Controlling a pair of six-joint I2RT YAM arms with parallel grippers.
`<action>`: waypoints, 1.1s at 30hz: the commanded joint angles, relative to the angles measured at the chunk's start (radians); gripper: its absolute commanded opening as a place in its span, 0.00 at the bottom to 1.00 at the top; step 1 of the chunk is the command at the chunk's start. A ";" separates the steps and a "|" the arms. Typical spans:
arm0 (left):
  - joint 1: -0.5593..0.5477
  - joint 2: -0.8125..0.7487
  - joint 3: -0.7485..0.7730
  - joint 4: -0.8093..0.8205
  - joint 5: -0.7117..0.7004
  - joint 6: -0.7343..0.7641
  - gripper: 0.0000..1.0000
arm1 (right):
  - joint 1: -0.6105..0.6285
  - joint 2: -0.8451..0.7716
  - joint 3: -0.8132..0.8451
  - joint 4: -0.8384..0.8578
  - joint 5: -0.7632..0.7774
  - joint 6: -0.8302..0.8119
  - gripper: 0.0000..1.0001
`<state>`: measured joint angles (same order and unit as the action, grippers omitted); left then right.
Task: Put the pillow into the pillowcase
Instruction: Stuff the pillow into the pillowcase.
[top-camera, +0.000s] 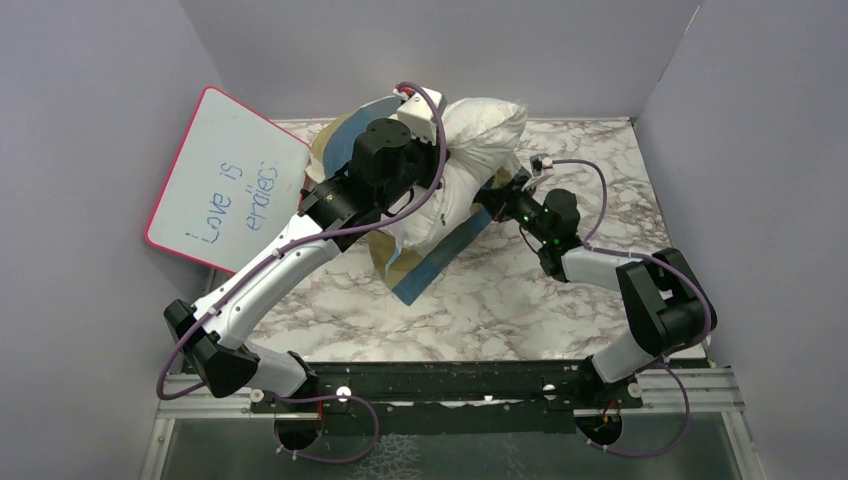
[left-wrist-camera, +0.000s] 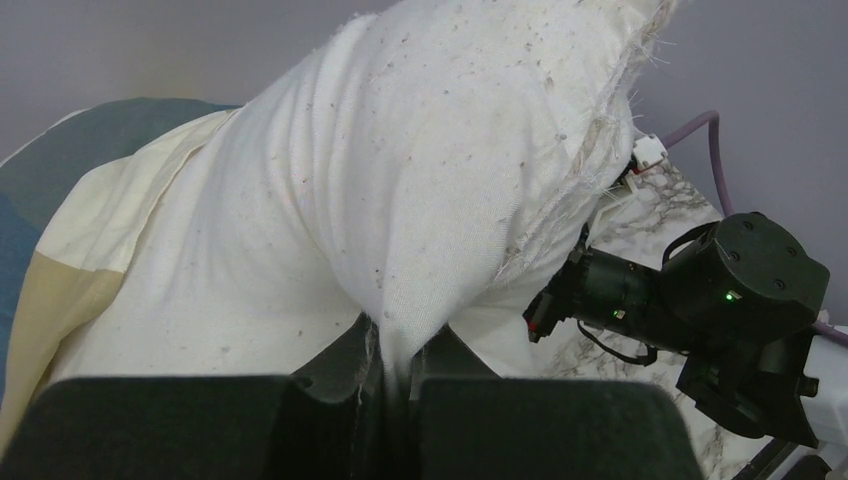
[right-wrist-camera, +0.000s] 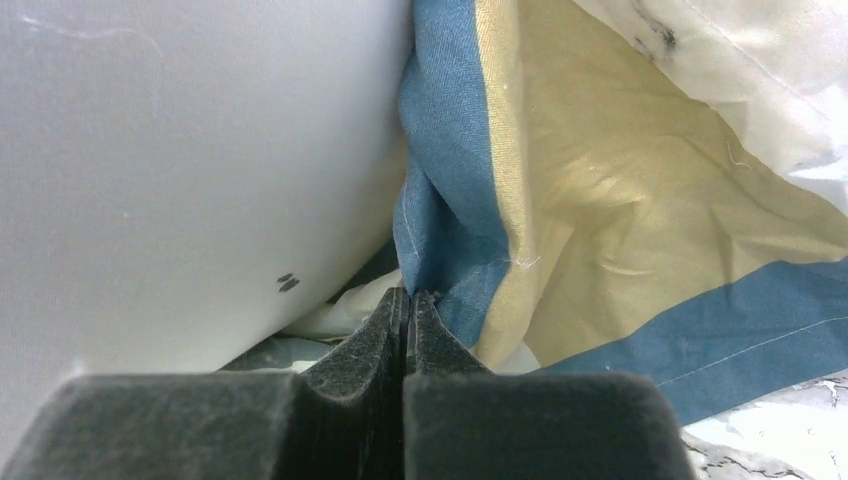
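From above, the pillow (top-camera: 478, 135) sits toward the far middle of the marble table (top-camera: 520, 300), its long axis running from near-left up to far-right, and the far-right end is bunched and bare. The pillowcase (top-camera: 432, 266) is spread beneath and around the near-left end with a blue band showing on the near side, so I judge the pillow to be only partly in. The left arm (top-camera: 290, 260) reaches over from the left onto the pillow's middle. The right arm (top-camera: 585, 262) comes in low from the right, its tip at the pillow's right flank. Over to the left wrist: the left gripper (left-wrist-camera: 395, 380) has its fingers pressed together on a pulled-up fold of white pillow fabric. The plump body rises away beyond it, cream and blue pillowcase blocks lie off to the left, and the right arm's wrist is just to the right. Now the right wrist: the right gripper (right-wrist-camera: 408, 320) is closed tight, its tips meeting right at the pillowcase's blue hem. Whether a sliver of cloth is nipped between them, I can't tell. White pillow fabric shows at upper right, beyond the tan block. The hem lies at the right arm's tip and the bare end lies far-right of it. So my read is that the sleeve must travel along that long axis while the left arm anchors the pillow.
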<state>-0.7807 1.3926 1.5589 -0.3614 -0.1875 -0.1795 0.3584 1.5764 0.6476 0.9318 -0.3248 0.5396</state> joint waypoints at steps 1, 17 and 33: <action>0.008 -0.045 0.012 0.081 -0.042 0.003 0.00 | -0.004 -0.016 0.024 0.045 0.029 -0.012 0.05; 0.007 -0.041 0.009 0.097 -0.032 -0.019 0.00 | 0.017 0.014 0.128 -0.199 0.266 -0.049 0.11; 0.008 -0.041 0.010 0.105 -0.026 -0.027 0.00 | 0.100 -0.027 0.170 -0.350 0.559 -0.090 0.24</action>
<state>-0.7807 1.3918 1.5566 -0.3603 -0.1875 -0.1974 0.4366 1.5948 0.8032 0.6395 0.0666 0.4736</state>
